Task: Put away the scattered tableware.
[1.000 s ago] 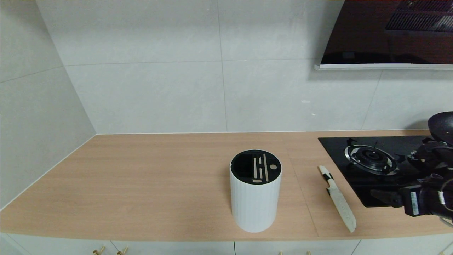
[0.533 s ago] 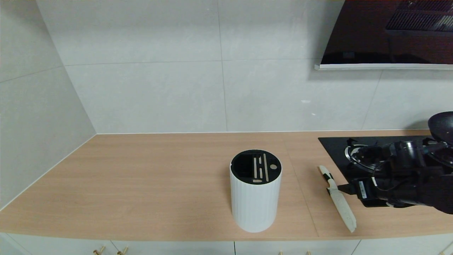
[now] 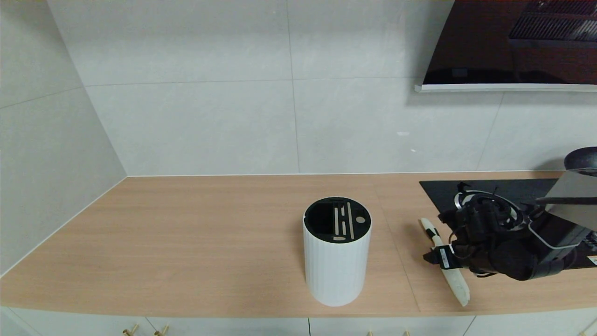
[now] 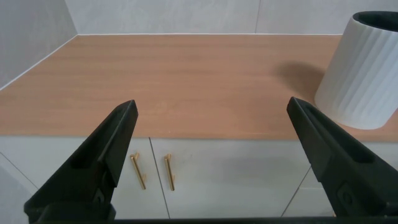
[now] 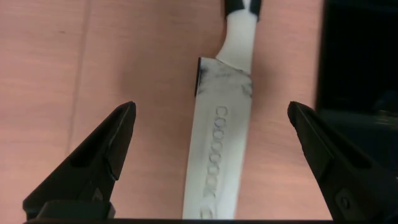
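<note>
**Right gripper spread over the knife, left gripper open at the counter front**

We see the right gripper [image 5: 211, 109] with its 2 fingers [image 5: 93, 168] spread wide and holding nothing. They stand on either side of the knife [image 5: 221, 124], about where blade meets handle. In the head view the right gripper [image 3: 438, 258] comes in from the cooktop [image 3: 436, 191] side, with the arm low over the burner. We cannot tell whether the fingers touch the counter [image 3: 210, 233].

The left gripper [image 4: 211, 102] is also open and empty. It hangs off the counter's front edge, above the cabinet doors [image 4: 205, 180].

The knife [image 3: 459, 287] lies flat between the cooktop's edge and the white ribbed holder [image 3: 336, 261]. Its long axis runs front to back, slightly slanted: the handle points toward the wall and the blade tip sits just beside the front edge. The holder stands upright, well apart from the knife, with open counter stretching to its left.
</note>
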Controlling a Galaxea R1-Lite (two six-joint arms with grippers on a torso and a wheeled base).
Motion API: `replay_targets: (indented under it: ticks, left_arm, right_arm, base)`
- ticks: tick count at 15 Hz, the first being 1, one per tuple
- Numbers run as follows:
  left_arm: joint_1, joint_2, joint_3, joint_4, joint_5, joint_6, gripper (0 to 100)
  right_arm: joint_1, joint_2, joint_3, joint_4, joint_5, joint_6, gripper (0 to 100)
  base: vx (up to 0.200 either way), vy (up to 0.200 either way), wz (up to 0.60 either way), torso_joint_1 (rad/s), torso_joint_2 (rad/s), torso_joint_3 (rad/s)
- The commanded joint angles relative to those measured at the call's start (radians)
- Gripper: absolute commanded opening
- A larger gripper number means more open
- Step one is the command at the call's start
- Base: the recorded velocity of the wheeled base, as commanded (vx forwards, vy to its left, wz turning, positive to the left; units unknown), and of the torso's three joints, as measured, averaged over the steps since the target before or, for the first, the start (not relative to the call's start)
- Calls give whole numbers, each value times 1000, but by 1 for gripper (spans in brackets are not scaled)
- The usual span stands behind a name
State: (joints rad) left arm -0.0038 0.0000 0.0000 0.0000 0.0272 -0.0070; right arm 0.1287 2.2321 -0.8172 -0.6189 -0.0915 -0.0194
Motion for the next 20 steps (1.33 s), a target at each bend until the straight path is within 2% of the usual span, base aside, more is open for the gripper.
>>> replay_targets:
  ticks: [1, 9, 10, 20]
  left_arm:
    - [1, 0, 0, 0, 0, -1, 100]
    - [1, 0, 0, 0, 0, -1, 100]
    - [-1, 0, 0, 0, 0, -1, 100]
    - [-1, 0, 0, 0, 0, -1, 100]
  right_arm:
    - [-1, 60, -30, -12, -1, 10, 100]
    - [-18, 101, -59, -45, -1, 32, 100]
    - [-20, 104, -59, -45, -1, 32, 0]
    - [-20, 81, -56, -44, -7, 33, 0]
  base:
    - [0, 0, 0, 0, 0, 0]
    - [0, 0, 0, 0, 0, 0]
    - [0, 0, 0, 0, 0, 0]
    - [0, 0, 0, 0, 0, 0]
